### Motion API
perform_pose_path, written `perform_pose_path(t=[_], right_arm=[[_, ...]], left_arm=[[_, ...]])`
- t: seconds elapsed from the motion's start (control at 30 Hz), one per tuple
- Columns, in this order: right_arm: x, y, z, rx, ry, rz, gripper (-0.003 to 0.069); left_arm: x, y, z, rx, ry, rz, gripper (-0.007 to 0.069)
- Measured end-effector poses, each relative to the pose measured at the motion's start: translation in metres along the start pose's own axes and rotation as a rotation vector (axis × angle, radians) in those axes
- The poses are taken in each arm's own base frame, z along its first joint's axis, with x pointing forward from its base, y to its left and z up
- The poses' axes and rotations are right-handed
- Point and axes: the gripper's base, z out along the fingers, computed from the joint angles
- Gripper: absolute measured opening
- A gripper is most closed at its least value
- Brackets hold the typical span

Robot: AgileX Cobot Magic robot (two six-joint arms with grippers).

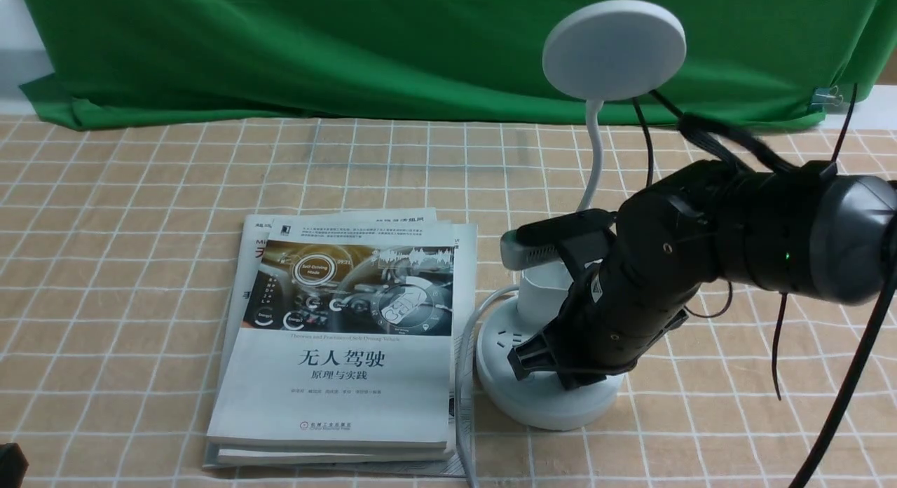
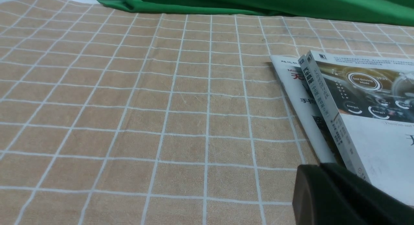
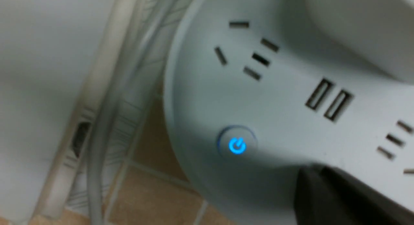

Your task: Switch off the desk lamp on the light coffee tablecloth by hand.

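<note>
One desk lamp stands upright on the beige, white-gridded tablecloth, right of centre in the front view, its base just beside the stacked books. You will note the white finish: a flat disc head in the upper right, a thin curved neck, and a round base carrying socket slots and a power button glowing blue in the right wrist view. Your right gripper is closed, nothing seen between its fingers, its tip over the base near that button; contact cannot be confirmed. Your left gripper is also closed, lower right of its wrist view, apart from the lamp. In my judgement the base is rigid, smooth and fairly stable, the neck flexible and easily bent. Press straight down on the button; should steadying be required, take the base's rim, never the neck or head.
</note>
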Motion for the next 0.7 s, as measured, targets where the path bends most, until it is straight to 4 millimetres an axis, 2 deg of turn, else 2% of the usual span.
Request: perform_pose_path(t=[0.27, 0.37, 0.43, 0.5, 0.53, 0.6, 0.63, 0.7], right_arm=[[0.0, 0.0, -0.006, -0.003, -0.02, -0.002, 0.0038], [0.0, 0.0, -0.018, -0.007, -0.044, -0.002, 0.0041], [0.005, -0.001, -0.035, -0.012, -0.072, -0.001, 0.0041], [0.015, -0.003, -0.055, -0.02, -0.115, -0.001, 0.0041], [0.017, -0.004, -0.059, -0.021, -0.122, -0.001, 0.0041], [0.035, -0.007, -0.075, -0.026, -0.15, -0.001, 0.0043], [0.035, -0.007, -0.075, -0.026, -0.15, -0.001, 0.0043], [0.057, -0.011, -0.092, -0.033, -0.183, 0.0, 0.0043]], left_arm=[[0.0, 0.0, 0.0, 0.0, 0.0, 0.0, 0.0005], [0.0, 0.0, 0.0, 0.0, 0.0, 0.0, 0.0005], [0.0, 0.0, 0.0, 0.0, 0.0, 0.0, 0.0005], [0.0, 0.0, 0.0, 0.0, 0.0, 0.0, 0.0005], [0.0, 0.0, 0.0, 0.0, 0.0, 0.0, 0.0005], [0.0, 0.0, 0.0, 0.0, 0.0, 0.0, 0.0005], [0.0, 0.0, 0.0, 0.0, 0.0, 0.0, 0.0005], [0.0, 0.0, 0.0, 0.0, 0.0, 0.0, 0.0005]])
